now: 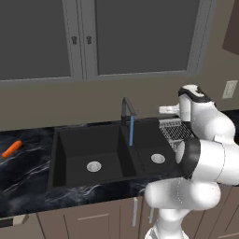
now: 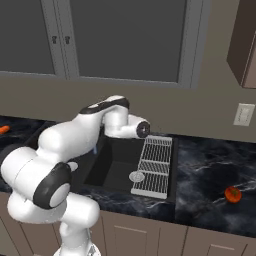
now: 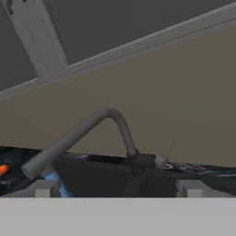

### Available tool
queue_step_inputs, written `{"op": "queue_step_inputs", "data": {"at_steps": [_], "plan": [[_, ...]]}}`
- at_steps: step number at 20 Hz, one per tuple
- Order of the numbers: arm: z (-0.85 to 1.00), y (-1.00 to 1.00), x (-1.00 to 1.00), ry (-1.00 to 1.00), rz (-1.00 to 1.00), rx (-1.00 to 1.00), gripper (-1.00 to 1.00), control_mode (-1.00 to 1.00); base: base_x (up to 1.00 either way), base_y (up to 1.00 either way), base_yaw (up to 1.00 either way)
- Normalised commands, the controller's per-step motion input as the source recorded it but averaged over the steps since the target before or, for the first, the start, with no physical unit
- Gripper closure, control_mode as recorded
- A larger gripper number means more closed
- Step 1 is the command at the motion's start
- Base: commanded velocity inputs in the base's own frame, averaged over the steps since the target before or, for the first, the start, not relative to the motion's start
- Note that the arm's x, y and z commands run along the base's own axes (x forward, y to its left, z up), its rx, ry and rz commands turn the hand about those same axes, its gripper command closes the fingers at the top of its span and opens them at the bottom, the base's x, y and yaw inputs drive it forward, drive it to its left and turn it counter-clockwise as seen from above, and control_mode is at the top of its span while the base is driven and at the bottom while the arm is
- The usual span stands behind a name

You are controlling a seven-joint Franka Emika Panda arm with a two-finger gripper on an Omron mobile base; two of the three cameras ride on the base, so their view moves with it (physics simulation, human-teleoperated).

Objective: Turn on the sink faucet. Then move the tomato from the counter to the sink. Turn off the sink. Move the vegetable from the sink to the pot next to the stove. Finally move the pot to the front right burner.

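The dark gooseneck sink faucet (image 1: pixel 126 108) stands behind the black double-basin sink (image 1: pixel 60 158), and a blue stream of water (image 1: pixel 131 131) falls from its spout near the divider. My gripper (image 1: pixel 163 110) hovers just right of the faucet, level with its spout and pointing at it. In the hand view the faucet (image 3: pixel 87 131) is close ahead, its thin lever (image 3: pixel 167 154) beside the base, and my gripper (image 3: pixel 118 188) is open and holds nothing. The tomato (image 2: pixel 232 194) lies on the black marble counter (image 2: pixel 210 170) far to the right. The pot and stove are out of view.
A wire rack (image 2: pixel 154 165) covers the sink's right end. A long orange carrot (image 1: pixel 11 149) lies on the counter left of the sink. Grey wall cabinets (image 1: pixel 135 37) hang above. A wall outlet (image 2: pixel 243 115) sits behind the tomato's side.
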Motion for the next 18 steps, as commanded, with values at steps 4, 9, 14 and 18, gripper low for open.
{"op": "queue_step_inputs", "data": {"at_steps": [4,9,14,18], "plan": [[0.66,-0.11,-0.31,0.39,-0.19,-0.02,-1.0,-1.0,0.0,0.0,0.0],[0.43,-0.27,-0.48,0.36,-0.18,0.01,-1.0,-1.0,0.0,0.0,0.0],[0.04,-0.51,-0.46,0.32,-0.18,0.02,-1.0,-1.0,0.0,0.0,0.0],[-0.03,-0.82,-0.5,0.22,-0.23,0.03,-1.0,-1.0,0.0,0.0,0.0]]}}
